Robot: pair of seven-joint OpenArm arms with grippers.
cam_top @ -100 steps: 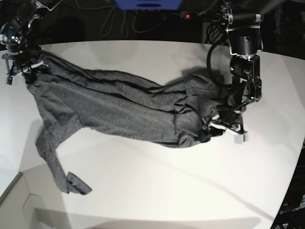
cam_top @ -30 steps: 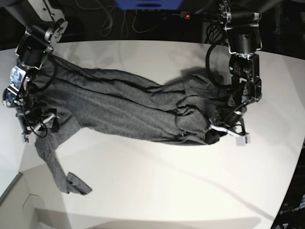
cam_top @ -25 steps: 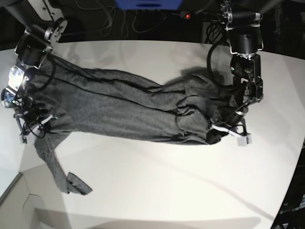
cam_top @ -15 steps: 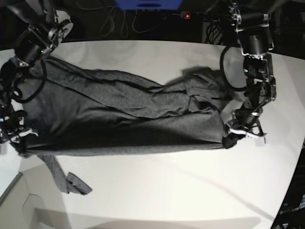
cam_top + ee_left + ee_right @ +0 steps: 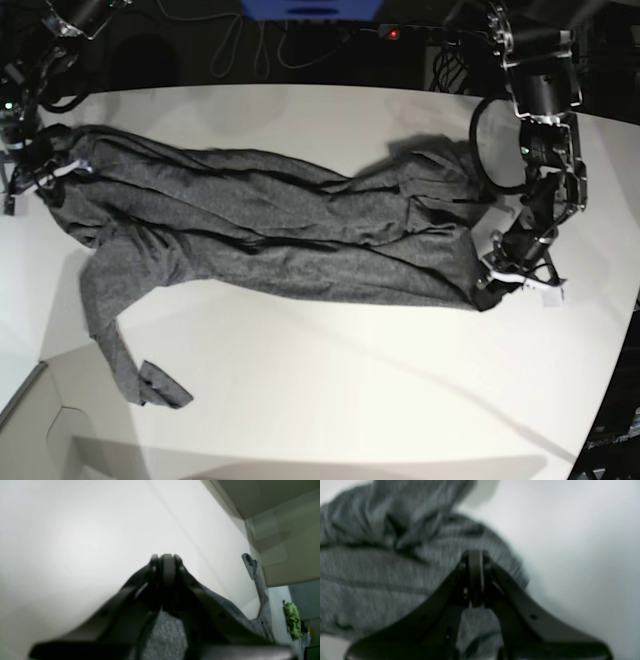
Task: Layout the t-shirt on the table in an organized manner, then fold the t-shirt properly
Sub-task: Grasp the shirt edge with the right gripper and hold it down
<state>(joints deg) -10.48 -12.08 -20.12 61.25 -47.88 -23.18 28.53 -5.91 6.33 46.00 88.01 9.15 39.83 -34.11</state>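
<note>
Across the white table (image 5: 330, 400) my t-shirt (image 5: 270, 235) lies stretched, its long axis running side to side in the base view, tilted a little so the end at that view's left sits nearer the far edge and the other end sits lower. At the left of that view my right gripper (image 5: 45, 178) is closed and empty above a bunched corner of the cloth, close to the table's curved rim; the right wrist view shows the jaws pressed together with grey knit beneath and beyond them. From that end one sleeve (image 5: 125, 350) trails toward the near edge and ends in a folded cuff. Through the middle the fabric is gathered into long ridges that follow the same axis. At the right my left gripper (image 5: 505, 275) is shut on the opposite end, cloth pinched between the closed jaws in the left wrist view. Bare tabletop opens wide on the near side of the shirt; a narrower bare band lies between it and the far edge.
</note>
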